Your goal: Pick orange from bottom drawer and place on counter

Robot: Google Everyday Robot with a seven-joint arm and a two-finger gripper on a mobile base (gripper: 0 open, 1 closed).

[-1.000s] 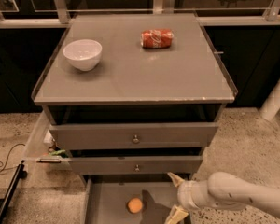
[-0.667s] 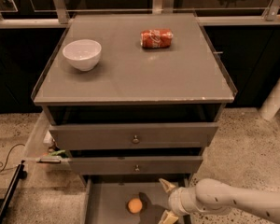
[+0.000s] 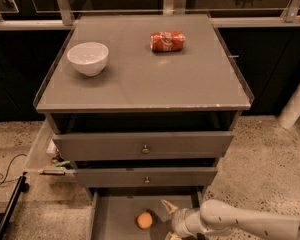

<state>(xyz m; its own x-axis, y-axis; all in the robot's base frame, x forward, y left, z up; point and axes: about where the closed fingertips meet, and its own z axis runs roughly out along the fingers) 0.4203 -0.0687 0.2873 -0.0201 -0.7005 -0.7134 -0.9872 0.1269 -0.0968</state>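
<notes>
The bottom drawer (image 3: pixel 115 219) stands open, orange (image 3: pixel 144 220) midway between its side edges; the gripper (image 3: pixel 166 222), fingers spread for grasping, hovers just beside it.

Matt grey worktop (image 3: pixel 140 84), front edge scuffed; glossy white bowl (image 3: pixel 88 58); shiny crushed red can (image 3: pixel 167 41); smooth orange (image 3: pixel 144 220) on the bottom drawer (image 3: pixel 115 219), plain grey metal; pale, smooth gripper (image 3: pixel 165 220), fingers spread, just beside the orange.

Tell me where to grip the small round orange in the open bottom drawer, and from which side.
Grip the small round orange fruit across its widest middle; being a ball, any axis serves. Come from the picture's right, where the robot's hand hovers open over the grey metal bottom drawer, close beside it.
</notes>
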